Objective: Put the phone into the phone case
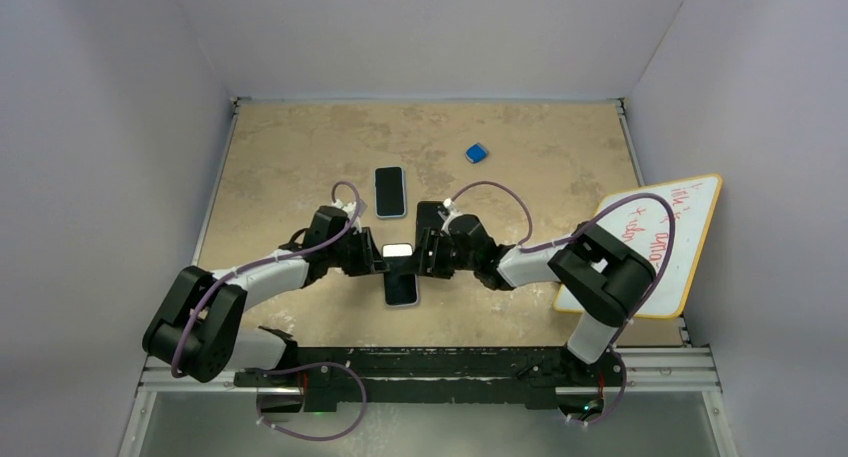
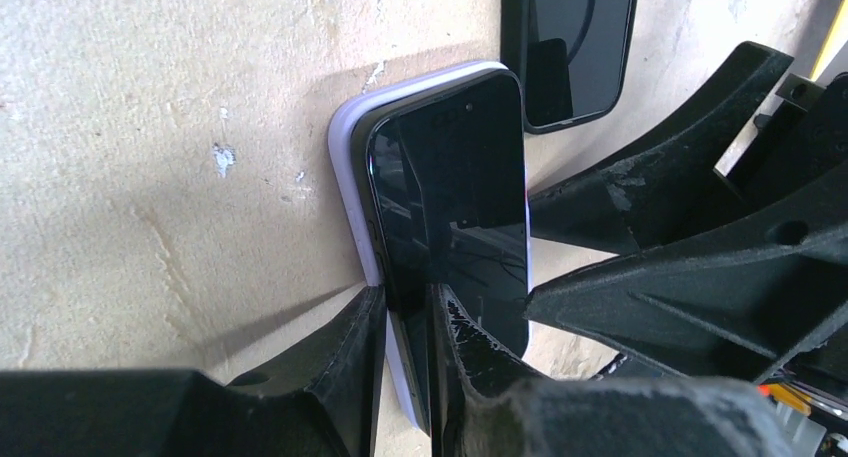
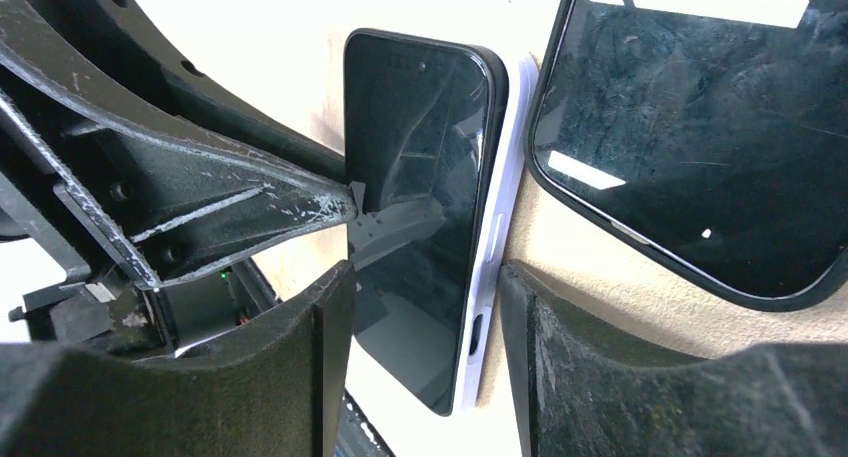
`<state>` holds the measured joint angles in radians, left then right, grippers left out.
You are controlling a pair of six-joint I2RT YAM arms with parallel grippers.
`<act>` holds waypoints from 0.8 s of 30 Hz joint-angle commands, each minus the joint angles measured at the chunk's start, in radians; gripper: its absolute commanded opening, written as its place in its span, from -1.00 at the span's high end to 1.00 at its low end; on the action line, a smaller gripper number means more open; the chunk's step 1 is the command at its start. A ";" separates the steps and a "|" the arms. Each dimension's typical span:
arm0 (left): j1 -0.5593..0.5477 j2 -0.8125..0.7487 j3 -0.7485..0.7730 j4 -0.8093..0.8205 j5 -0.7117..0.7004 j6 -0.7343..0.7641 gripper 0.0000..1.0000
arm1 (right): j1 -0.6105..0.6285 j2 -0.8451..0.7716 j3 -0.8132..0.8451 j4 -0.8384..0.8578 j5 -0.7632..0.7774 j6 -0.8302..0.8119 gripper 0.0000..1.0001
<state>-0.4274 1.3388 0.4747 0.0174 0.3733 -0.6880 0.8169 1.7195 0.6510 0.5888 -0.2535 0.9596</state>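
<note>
Item: phone (image 2: pixel 460 207), dark-screened, at the centre of the top view, lying flat between the two grippers; it lies against its phone case (image 2: pixel 345 167), a pale lavender-white shell whose rim shows along one side and the top corner.

Container and contents: the phone case is the only container we list; it holds the phone in part; the phone's black edge stands proud of the rim, so we judge it not fully seated.

Left gripper (image 2: pixel 408 312): closed to a narrow gap at the lower centre of its wrist view; one finger at the long side edge of the case, the other over the glass; it pinches the phone and case together.

Right gripper (image 3: pixel 425 277): jaws about half apart at the bottom centre of its wrist view, straddling the phone and case; one pad is over the glass, the other beside the case's long side edge; we cannot tell whether they press.

Step in hand, as we judge it: pressing the phone home into the case.

Next move calls for: a firm hold on one side and an even squeeze along the raised edge until the rim closes over it; a slip off the glass is the risk.

Around it: two other phones flat on the tan table (image 1: pixel 280 157), both above the central phone in the top view; a small blue object (image 1: pixel 476 153) at upper centre, kind not clear; a whiteboard (image 1: pixel 650 242) with red writing at the right edge.
</note>
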 commanded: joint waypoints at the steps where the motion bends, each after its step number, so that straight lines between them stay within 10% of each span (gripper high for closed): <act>1: -0.010 -0.020 -0.007 0.013 0.085 -0.006 0.54 | -0.005 -0.035 -0.034 0.143 -0.050 0.034 -0.11; 24: -0.008 -0.028 -0.015 0.027 0.143 -0.029 0.56 | -0.009 -0.040 -0.065 0.312 -0.098 0.056 -0.09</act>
<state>-0.4271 1.3323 0.4637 -0.0067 0.4282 -0.6968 0.8062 1.6680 0.5369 0.8070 -0.2901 1.0138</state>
